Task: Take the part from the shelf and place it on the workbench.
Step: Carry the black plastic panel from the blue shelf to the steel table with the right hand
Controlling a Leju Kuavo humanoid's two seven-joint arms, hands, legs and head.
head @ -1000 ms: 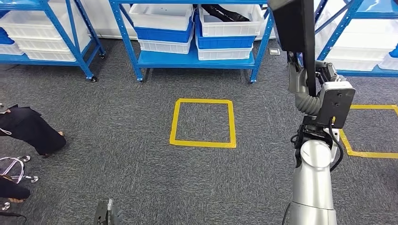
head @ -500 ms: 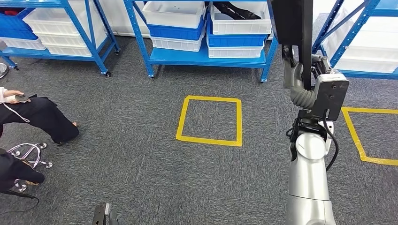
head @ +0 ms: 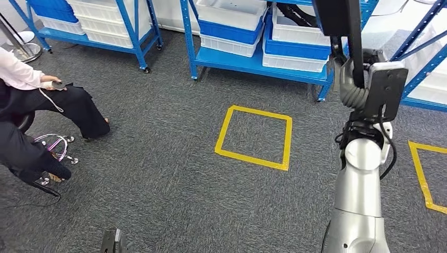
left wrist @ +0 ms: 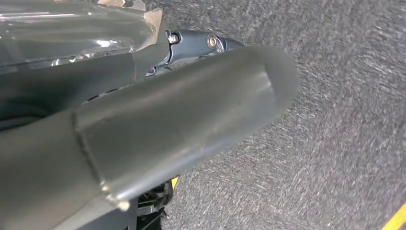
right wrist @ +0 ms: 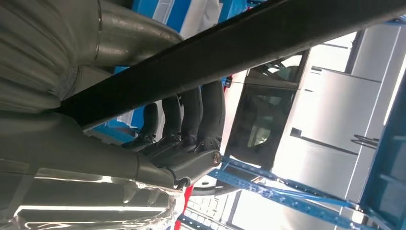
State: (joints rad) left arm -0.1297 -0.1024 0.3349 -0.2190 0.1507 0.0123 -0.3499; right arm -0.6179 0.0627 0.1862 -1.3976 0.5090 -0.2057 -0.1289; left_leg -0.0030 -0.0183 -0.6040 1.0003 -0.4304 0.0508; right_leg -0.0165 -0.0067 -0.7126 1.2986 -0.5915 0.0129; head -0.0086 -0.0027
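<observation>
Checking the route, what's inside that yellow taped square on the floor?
Inside the yellow taped square the head view shows bare grey carpet; nothing stands in it. A second square at the right is partly cut off, so its inside cannot be fully seen.

A long, flat black part (head: 340,26) is seen upright toward two o'clock in the head view, apparently gripped by the right hand (right wrist: 182,122), whose dark fingers (right wrist: 191,115) are curled against it.
</observation>
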